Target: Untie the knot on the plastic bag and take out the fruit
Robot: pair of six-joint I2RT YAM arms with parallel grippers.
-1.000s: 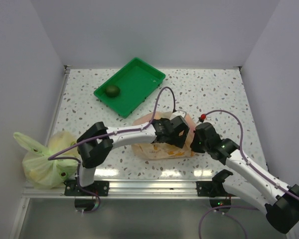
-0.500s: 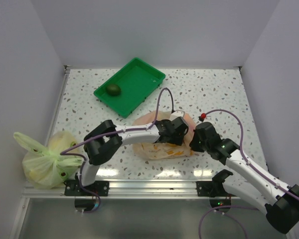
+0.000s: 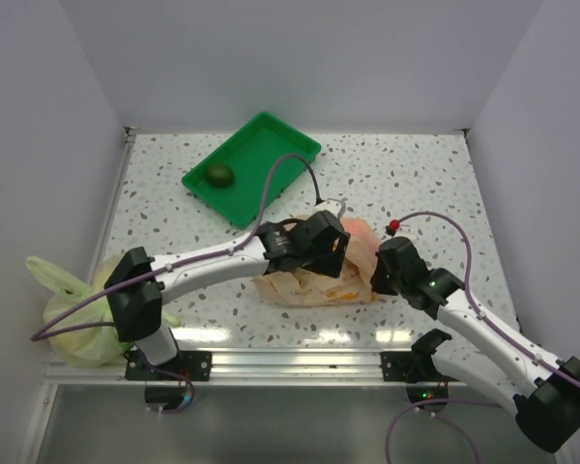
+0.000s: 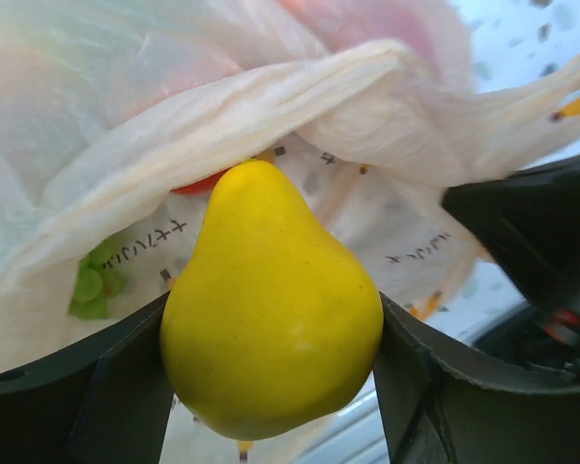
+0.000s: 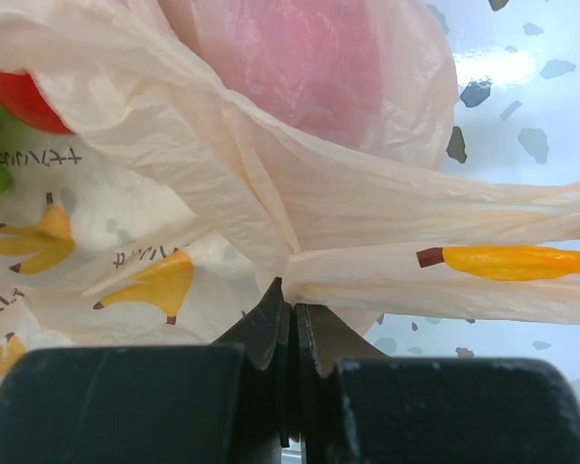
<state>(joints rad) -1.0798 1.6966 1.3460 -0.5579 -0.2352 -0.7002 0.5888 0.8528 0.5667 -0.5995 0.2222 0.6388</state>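
Observation:
The pale orange plastic bag [image 3: 304, 287] lies at mid-table, and its film [image 4: 222, 126] drapes over the scene in the left wrist view. My left gripper [image 3: 321, 249] is shut on a yellow pear [image 4: 271, 309], one piece of the fruit, held between both fingers [image 4: 97, 387] at the bag's opening. Green grapes [image 4: 92, 285] and a red piece [image 4: 201, 184] show behind it. My right gripper [image 5: 292, 319] is shut on a bunched fold of the bag [image 5: 367, 208] at its right end [image 3: 375, 271]. A pink fruit [image 5: 309, 68] shows through the film. I cannot make out the knot.
A green tray [image 3: 271, 145] at the back left holds a dark green fruit [image 3: 218, 175]. A yellow-green bag [image 3: 82, 314] sits at the near left by the white wall. A red-tipped cable [image 3: 392, 227] lies right of the bag.
The left gripper has closed from wide open onto the yellow pear. Its arm has risen, lifting the gripper, which is still over the bag. The right arm has held still.

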